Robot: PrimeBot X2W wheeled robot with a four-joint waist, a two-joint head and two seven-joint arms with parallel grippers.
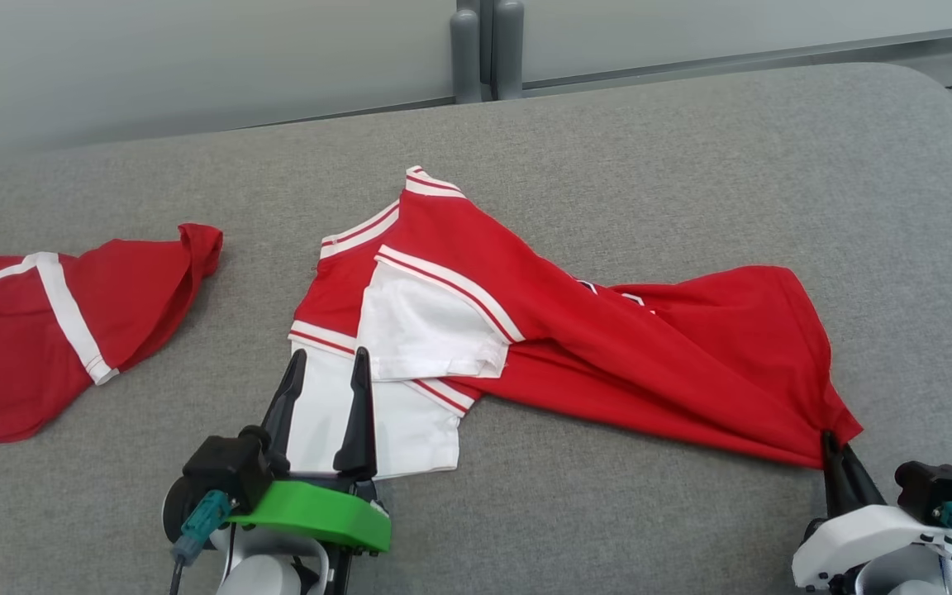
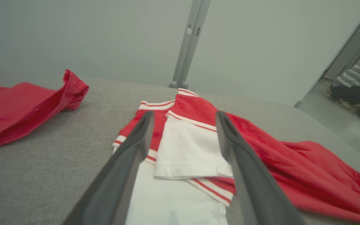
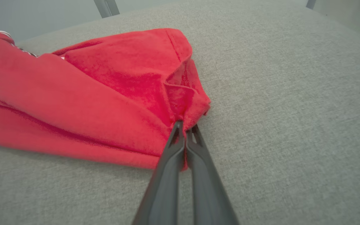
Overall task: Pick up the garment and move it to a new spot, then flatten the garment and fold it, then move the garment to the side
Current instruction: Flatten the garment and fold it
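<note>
The garment [image 1: 575, 330] is a red shirt with white sleeves and red-striped trim, lying crumpled across the middle of the grey surface [image 1: 691, 149]. My right gripper [image 1: 830, 436] is shut on the garment's lower right corner; the right wrist view shows the red cloth [image 3: 155, 81] pinched between the closed fingertips [image 3: 177, 127]. My left gripper [image 1: 329, 357] stands open over the white sleeve at the garment's left end. In the left wrist view its fingers [image 2: 142, 131] are spread wide above the white cloth [image 2: 189, 150], holding nothing.
A second red and white garment [image 1: 46, 330] lies at the left edge of the grey surface. A grey post [image 1: 486, 49] stands behind the far edge. A person in a striped top [image 2: 359, 75] is at the far right of the left wrist view.
</note>
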